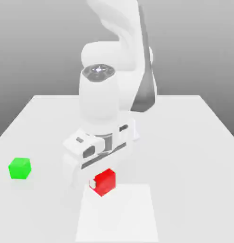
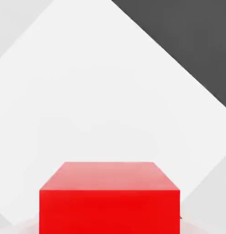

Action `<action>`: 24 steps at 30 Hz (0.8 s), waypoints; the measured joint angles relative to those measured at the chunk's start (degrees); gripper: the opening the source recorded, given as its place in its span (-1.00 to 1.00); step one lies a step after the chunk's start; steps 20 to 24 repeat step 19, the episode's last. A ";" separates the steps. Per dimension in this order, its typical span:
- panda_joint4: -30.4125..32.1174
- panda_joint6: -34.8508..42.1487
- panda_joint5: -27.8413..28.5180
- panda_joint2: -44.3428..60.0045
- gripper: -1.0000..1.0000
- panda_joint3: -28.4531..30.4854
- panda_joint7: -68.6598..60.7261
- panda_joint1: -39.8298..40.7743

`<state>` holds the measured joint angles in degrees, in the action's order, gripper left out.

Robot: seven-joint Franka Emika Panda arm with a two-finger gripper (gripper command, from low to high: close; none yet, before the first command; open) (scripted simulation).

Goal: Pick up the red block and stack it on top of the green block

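Red block [image 1: 105, 181] held in the air above white surface [image 1: 185, 142], directly under gripper [image 1: 99, 184], well apart from green block [image 1: 19, 168], toward exterior view's right of it. Cube, so no long axis; held level but turned, one vertical edge facing exterior camera. Gripper clenched around red block, finger [image 1: 93, 182] touching its side. Green block square-on, untouched.

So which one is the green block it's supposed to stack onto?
Start at the big white robot arm in the middle of the pale white table. Look toward the exterior view's left, near the table's edge: the small matte bright green cube sits there alone. The only other cube is red, right under the arm's hand.
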<state>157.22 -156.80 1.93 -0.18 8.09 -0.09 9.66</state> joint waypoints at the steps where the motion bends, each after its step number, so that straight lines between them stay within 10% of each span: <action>1: -0.09 0.50 0.31 -0.41 -1.00 1.40 0.92 2.62; 9: -0.78 4.38 1.50 -3.95 -1.00 11.62 7.38 22.87; 15: -1.37 -4.66 -8.02 6.25 -1.00 9.75 1.40 25.12; 16: -1.47 -6.08 -9.70 7.87 1.00 8.76 0.19 25.76; 24: -1.47 -6.08 -9.70 7.87 1.00 8.76 0.19 25.76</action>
